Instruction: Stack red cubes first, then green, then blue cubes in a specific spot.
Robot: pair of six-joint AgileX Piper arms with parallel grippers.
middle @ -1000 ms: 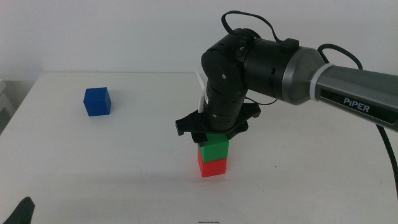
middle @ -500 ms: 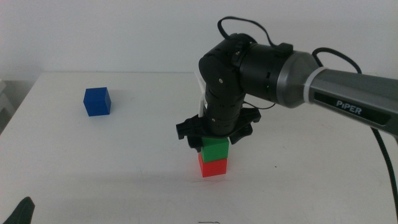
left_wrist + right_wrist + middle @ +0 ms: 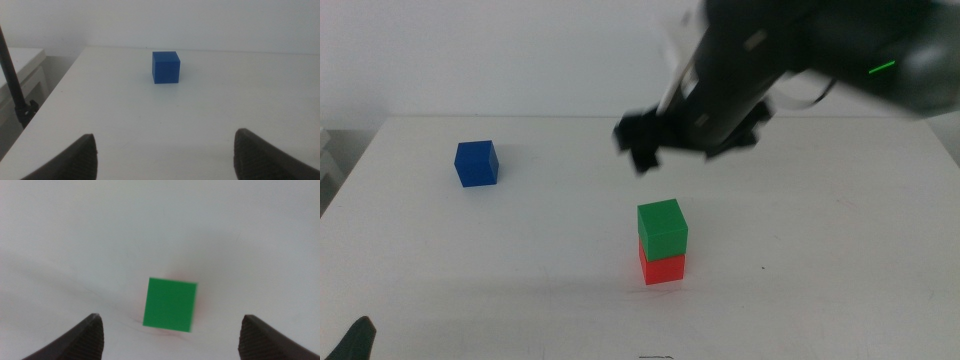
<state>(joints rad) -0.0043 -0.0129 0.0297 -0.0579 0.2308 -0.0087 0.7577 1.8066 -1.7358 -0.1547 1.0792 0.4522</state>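
The right pincer [image 3: 685, 135] has released the green cube [image 3: 662, 227] and risen clear above it; its jaws stand wide apart and empty. Half a second earlier they enclosed that cube. The green cube now rests on the red cube [image 3: 663, 268], slightly rotated against it, faces near square; no long axis exists. Two of three levels appear complete. The blue cube [image 3: 477, 163] sits well apart on the bench [image 3: 520, 260], directly ahead of the left pincer [image 3: 165, 155], whose jaws are apart.
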